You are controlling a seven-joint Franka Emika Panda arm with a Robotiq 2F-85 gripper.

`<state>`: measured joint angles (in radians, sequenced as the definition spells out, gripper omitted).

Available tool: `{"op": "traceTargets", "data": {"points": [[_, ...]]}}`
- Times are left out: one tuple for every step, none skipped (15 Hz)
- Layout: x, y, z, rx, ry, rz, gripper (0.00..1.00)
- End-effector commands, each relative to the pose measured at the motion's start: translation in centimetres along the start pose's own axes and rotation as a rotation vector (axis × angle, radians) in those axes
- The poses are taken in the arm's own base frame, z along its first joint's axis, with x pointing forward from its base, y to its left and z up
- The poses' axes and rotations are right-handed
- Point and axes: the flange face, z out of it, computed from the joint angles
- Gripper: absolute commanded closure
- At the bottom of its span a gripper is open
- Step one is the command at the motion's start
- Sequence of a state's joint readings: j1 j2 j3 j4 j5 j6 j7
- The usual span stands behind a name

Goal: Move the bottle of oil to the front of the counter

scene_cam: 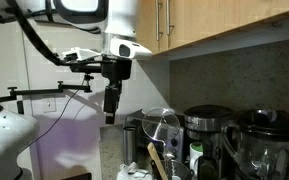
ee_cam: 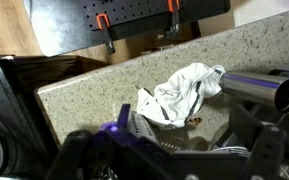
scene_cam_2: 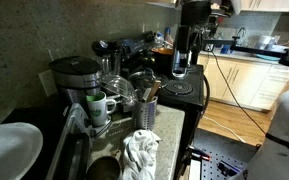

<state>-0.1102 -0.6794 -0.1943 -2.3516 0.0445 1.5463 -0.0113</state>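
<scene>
Wrist view shows the hand (ee_cam: pixel 174 150) spread wide, empty, hovering above the counter (ee_cam: pixel 94 90) and white cloth (ee_cam: pixel 179 90).

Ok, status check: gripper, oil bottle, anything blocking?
Gripper open, empty, hanging high. Small whitish green-capped oil bottle untouched, back among dark appliances. White crumpled cloth lies near edge of pale speckled counter.

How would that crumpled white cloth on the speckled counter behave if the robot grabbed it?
Probably floppy: the crumpled white cloth lies in loose folds. Being thin fabric, it is likely light; pushed, it should bunch, not roll.
</scene>
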Motion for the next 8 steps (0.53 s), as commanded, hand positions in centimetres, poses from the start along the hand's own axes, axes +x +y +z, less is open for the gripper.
{"op": "traceTargets", "data": {"points": [[0.0,0.0,-0.1,0.000,-0.001,0.000,0.00],[0.2,-0.1,0.1,-0.004,-0.006,0.003,0.00],[0.5,0.0,0.2,-0.011,-0.002,0.011,0.00],[1.1,0.1,0.3,-0.016,0.006,0.022,0.00],[1.6,0.3,0.4,-0.022,0.016,0.032,0.00],[2.3,0.7,0.5,-0.028,0.031,0.041,0.00],[3.2,1.0,0.5,-0.036,0.049,0.050,0.00],[4.2,1.6,0.5,-0.044,0.071,0.064,0.00]]}}
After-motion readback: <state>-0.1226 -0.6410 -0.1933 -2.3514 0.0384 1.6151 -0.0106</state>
